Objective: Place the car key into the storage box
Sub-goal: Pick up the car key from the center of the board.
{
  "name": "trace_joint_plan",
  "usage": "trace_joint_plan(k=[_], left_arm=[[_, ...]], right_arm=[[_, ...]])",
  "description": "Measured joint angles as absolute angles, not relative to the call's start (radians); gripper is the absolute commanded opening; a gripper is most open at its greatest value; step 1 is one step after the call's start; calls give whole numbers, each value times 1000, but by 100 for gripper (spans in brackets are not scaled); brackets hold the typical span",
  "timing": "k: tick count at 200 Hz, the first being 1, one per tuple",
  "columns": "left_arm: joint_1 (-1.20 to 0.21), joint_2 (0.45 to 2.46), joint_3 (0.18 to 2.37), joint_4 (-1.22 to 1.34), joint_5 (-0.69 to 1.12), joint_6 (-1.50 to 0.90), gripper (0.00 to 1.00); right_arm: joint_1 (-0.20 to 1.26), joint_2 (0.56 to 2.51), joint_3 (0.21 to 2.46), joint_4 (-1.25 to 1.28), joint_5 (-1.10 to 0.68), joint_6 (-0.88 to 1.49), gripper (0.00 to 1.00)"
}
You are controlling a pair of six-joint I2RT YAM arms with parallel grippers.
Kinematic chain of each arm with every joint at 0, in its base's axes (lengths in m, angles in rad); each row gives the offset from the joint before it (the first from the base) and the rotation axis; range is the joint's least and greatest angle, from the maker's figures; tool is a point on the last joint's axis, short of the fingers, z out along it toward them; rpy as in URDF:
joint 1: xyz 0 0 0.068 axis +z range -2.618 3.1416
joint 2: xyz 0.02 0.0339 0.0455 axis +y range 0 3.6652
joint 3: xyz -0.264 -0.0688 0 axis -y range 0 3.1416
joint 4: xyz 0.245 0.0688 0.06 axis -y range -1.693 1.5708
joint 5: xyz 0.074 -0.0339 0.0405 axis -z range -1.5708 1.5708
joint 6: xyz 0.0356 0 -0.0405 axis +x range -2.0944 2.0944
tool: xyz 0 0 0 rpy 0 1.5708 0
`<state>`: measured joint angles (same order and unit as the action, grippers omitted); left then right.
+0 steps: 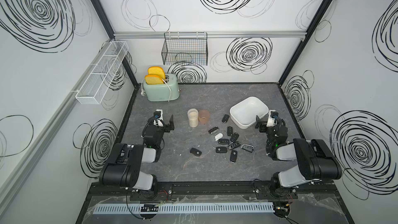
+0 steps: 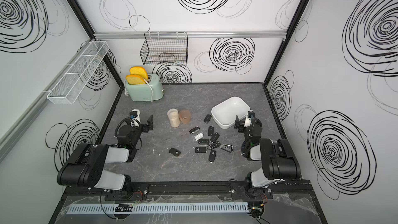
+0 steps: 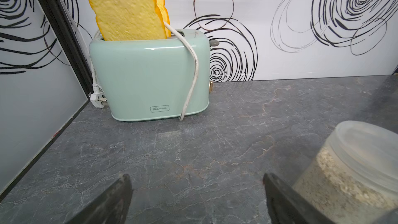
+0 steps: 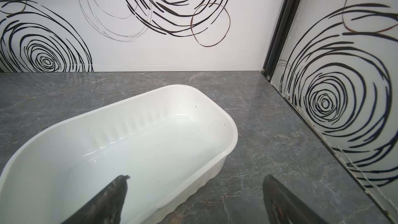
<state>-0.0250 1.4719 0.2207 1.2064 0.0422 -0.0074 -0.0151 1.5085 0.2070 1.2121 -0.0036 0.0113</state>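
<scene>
Right hand (image 4: pixel 195 178) at storage box (image 4: pixel 234 130) rim

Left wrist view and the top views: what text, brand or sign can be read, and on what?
"Bear": boxed logo low on the toaster front; the small characters after it are unreadable.
Car keys: round emblems, too small to read.
Storage box: none.
</scene>
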Motion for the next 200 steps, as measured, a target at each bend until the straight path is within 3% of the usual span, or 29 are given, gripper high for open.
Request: trace_joint_plan(k=[167,200], left_arm=[[-25,1472,221,1206,43,-7,98],[-25,1427,245,1111,41,-7,98]], right_arm=[[-15,1508,207,1211,2,12,99],[-15,1436,262,1076,40,22,99]])
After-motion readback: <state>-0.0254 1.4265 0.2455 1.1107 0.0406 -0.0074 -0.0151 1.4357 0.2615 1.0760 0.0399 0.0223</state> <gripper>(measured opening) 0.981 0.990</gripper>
